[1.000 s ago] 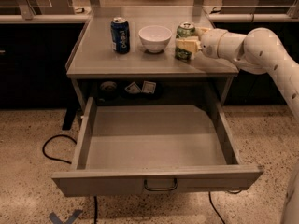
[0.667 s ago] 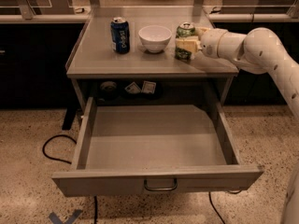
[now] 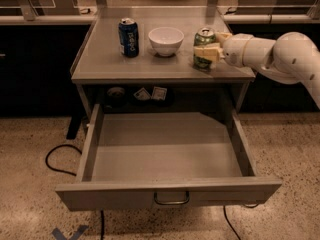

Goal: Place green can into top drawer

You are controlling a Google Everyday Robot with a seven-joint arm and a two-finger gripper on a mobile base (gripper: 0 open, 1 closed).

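The green can [image 3: 202, 62] stands upright at the right side of the counter top [image 3: 100, 59]. My gripper [image 3: 206, 44] reaches in from the right on a white arm [image 3: 280, 54]. Its pale fingers [image 3: 206, 52] sit on both sides of the can, the near one lying across the can's front and the far one behind it. The can still rests on the counter. The top drawer [image 3: 120, 198] below is pulled wide open toward the camera. Its grey floor is bare and its silver bar handle [image 3: 171, 200] faces front.
A blue can [image 3: 129, 37] stands at the counter's left and a white bowl [image 3: 166, 40] sits between the two cans. Small items [image 3: 150, 94] lie on the shelf under the counter. A black cable [image 3: 55, 156] runs over the speckled floor at the left.
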